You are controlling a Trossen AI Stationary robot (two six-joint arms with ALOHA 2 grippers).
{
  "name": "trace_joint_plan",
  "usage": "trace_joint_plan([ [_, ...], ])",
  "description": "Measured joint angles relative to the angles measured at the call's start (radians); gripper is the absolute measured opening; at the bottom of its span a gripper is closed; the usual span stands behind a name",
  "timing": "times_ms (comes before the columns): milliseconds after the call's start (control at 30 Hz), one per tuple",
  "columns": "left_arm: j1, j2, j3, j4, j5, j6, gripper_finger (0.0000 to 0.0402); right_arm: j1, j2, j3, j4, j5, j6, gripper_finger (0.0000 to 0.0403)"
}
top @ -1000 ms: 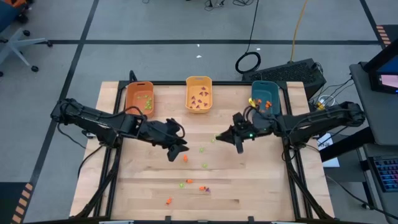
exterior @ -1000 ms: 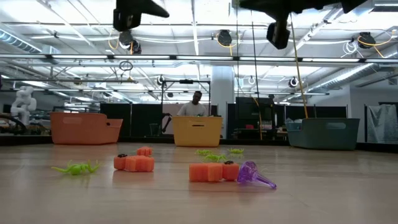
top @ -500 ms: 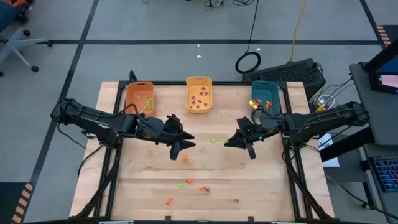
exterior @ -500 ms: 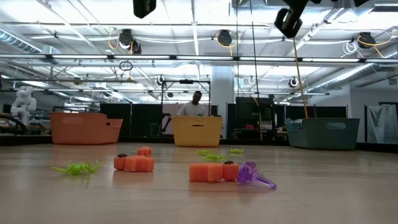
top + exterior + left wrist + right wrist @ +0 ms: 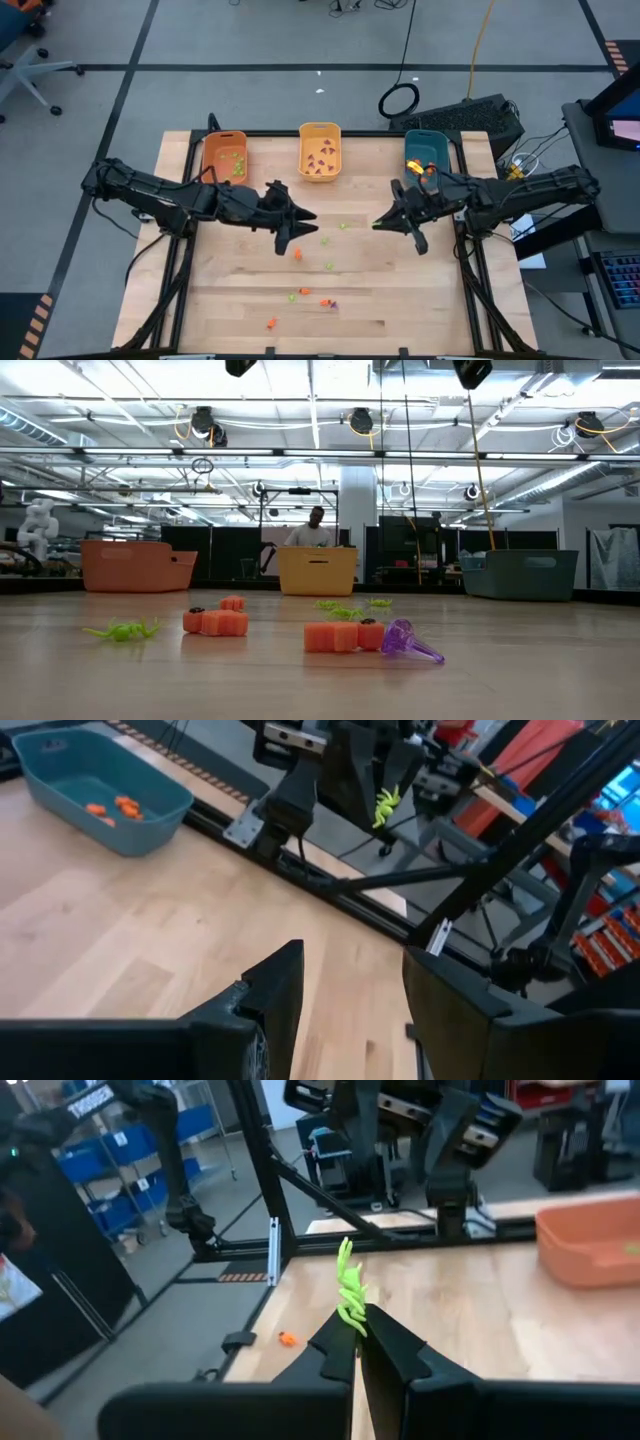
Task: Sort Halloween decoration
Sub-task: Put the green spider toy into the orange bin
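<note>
Right gripper (image 5: pixel 358 1342) raised above the wooden table (image 5: pixel 400 300), fingers pinched together on a small light green spidery trinket (image 5: pixel 350 1292). Left gripper (image 5: pixel 345 985) aloft mid-table, fingers apart, empty. Loose orange, green and purple trinkets (image 5: pixel 345 632) scattered on bare wood.

Light wood tabletop (image 5: pixel 230 290) with three bins along the far edge: orange bin (image 5: pixel 224 158), yellow bin (image 5: pixel 320 151), teal bin (image 5: pixel 425 152). Tiny orange, green and purple trinkets (image 5: pixel 318 299) lie scattered mostly nearer than the left pincer (image 5: pixel 300 228).
</note>
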Motion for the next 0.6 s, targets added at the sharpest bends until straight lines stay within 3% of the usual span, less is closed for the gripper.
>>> trace_joint_plan([
  [367, -0.004, 0.000, 0.000, 0.011, -0.020, 0.029, 0.0175, 0.000, -0.003, 0.000, 0.024, 0.000, -0.212, 0.0000],
  [600, -0.004, 0.000, 0.000, 0.016, -0.043, 0.031, 0.0175, 0.000, -0.004, 0.000, 0.038, 0.036, -0.223, 0.0000],
])
